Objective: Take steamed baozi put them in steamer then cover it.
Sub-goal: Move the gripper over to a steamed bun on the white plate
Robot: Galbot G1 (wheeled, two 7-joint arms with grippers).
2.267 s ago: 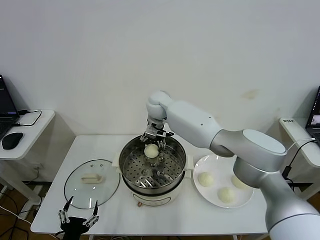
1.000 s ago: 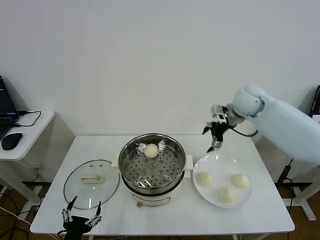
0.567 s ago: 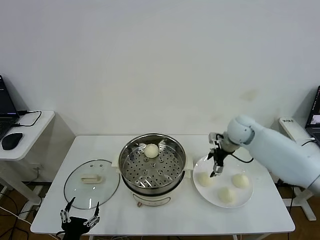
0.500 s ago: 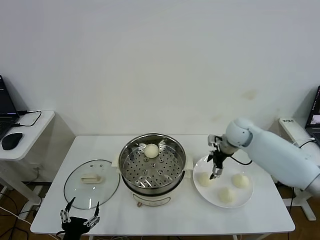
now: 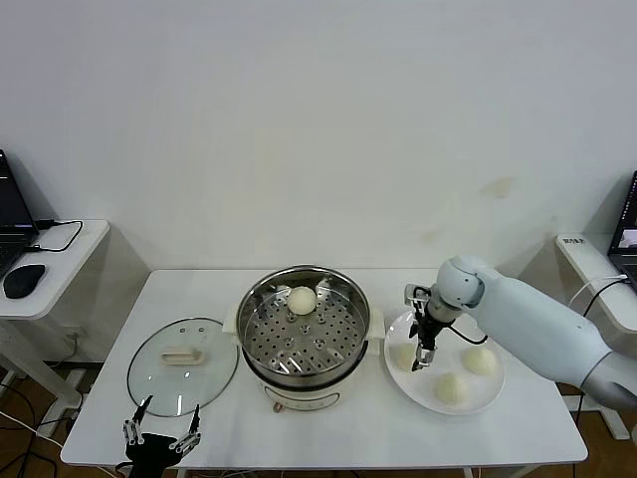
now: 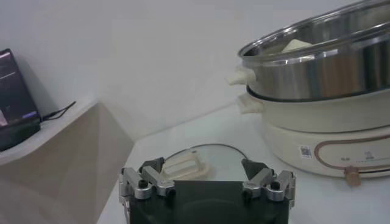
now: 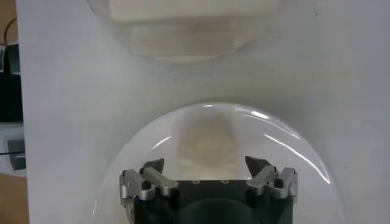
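Note:
The steamer (image 5: 304, 344) stands mid-table with one baozi (image 5: 302, 299) on its perforated tray at the far side. Three baozi (image 5: 405, 357) (image 5: 450, 387) (image 5: 482, 361) lie on a white plate (image 5: 413, 386) to its right. My right gripper (image 5: 423, 346) is open and empty, just above the baozi nearest the steamer; the right wrist view shows that baozi (image 7: 207, 145) between the spread fingertips (image 7: 154, 165). The cover (image 5: 182, 363) lies flat on the table left of the steamer. My left gripper (image 5: 159, 436) is open and empty, parked at the table's front left edge.
The left wrist view shows the cover (image 6: 196, 162) ahead of my left gripper (image 6: 203, 165) and the steamer (image 6: 323, 70) beyond it. A side table with a laptop and mouse (image 5: 22, 279) stands far left. Another side table (image 5: 597, 269) stands far right.
My right gripper left one baozi in the steamer, swung right to the plate and came down over the baozi nearest the steamer. The left arm has not moved.

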